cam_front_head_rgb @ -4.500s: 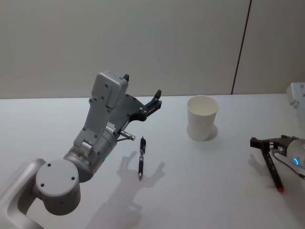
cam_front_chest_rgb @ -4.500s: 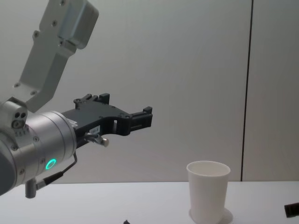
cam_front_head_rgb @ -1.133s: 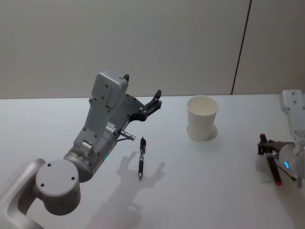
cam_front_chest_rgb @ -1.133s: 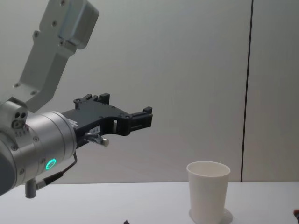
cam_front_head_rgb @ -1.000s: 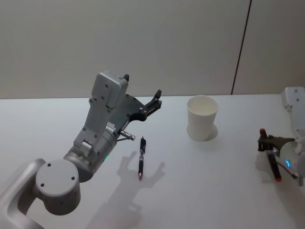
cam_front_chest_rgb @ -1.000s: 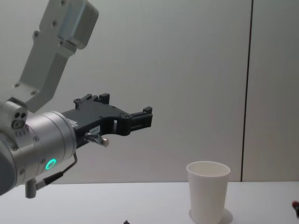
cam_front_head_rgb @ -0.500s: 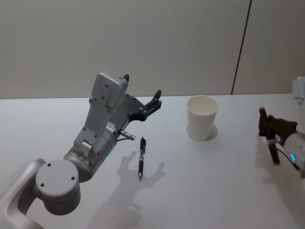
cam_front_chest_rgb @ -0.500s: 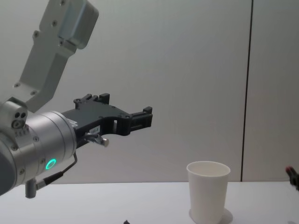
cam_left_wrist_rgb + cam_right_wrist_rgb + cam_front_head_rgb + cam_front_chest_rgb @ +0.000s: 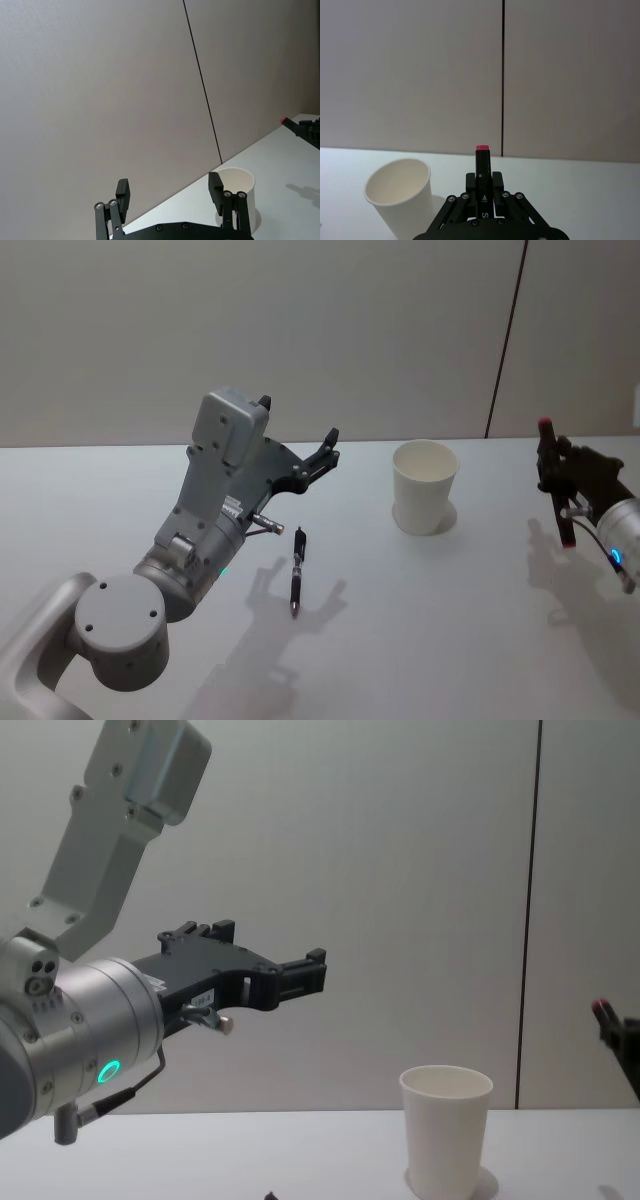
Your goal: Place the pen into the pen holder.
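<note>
The pen holder is a white paper cup (image 9: 425, 488) standing upright at the table's middle back, also seen in the chest view (image 9: 445, 1128). A black pen with a red end (image 9: 564, 528) stands nearly upright in my right gripper (image 9: 553, 470), which is shut on it in the air to the right of the cup. The right wrist view shows the pen (image 9: 482, 165) between the jaws of that gripper (image 9: 483, 184), with the cup (image 9: 400, 200) lower and to one side. A second dark pen (image 9: 296, 570) lies flat on the table. My left gripper (image 9: 298, 422) hangs open above it, holding nothing.
The white table (image 9: 430, 640) has free room around the cup and in front. A grey wall with a dark vertical seam (image 9: 505, 340) stands close behind the table's far edge. The bulky left arm (image 9: 200, 530) occupies the left half.
My right gripper has lifted the red-ended pen off the table and carried it mostly straight up. The left arm and the lying pen have not moved.
</note>
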